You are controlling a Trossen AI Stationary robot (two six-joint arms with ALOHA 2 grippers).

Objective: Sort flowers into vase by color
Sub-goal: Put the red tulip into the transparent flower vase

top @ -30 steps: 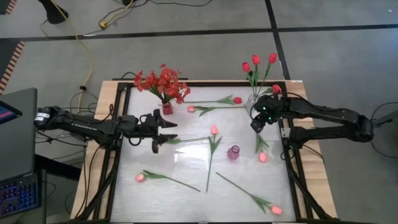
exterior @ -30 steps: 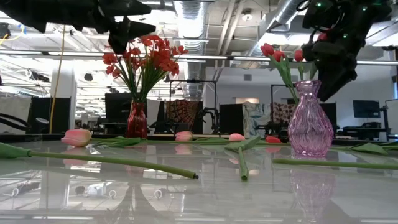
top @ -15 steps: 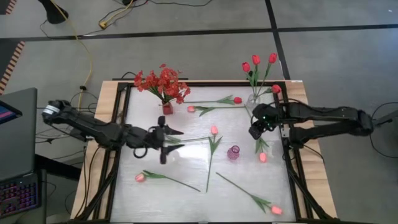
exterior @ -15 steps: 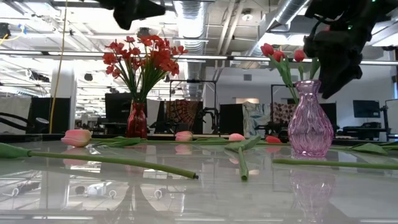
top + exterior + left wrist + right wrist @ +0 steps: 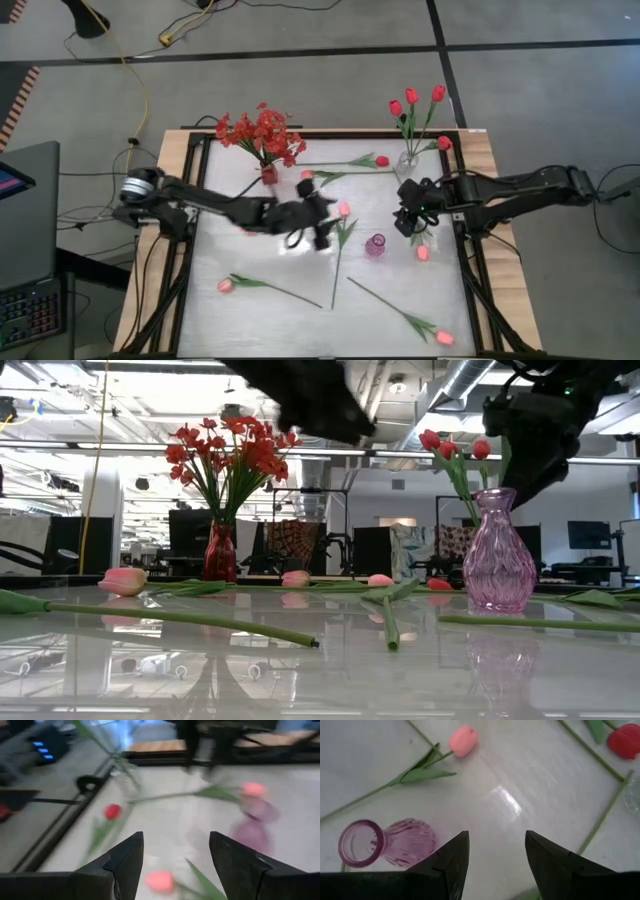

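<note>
left hand (image 5: 322,215) hovering released, empty, mid-counter beside a lying pink tulip (image 5: 344,209) | right hand (image 5: 405,222) hanging released, empty, right of ribbed pink glass vase (image 5: 375,245) | white counter (image 5: 300,270) carrying scattered tulips

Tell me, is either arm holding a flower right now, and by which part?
No. Both are empty: the left tool hangs open above a pink tulip, and the right tool hangs open near the pink vase.
</note>
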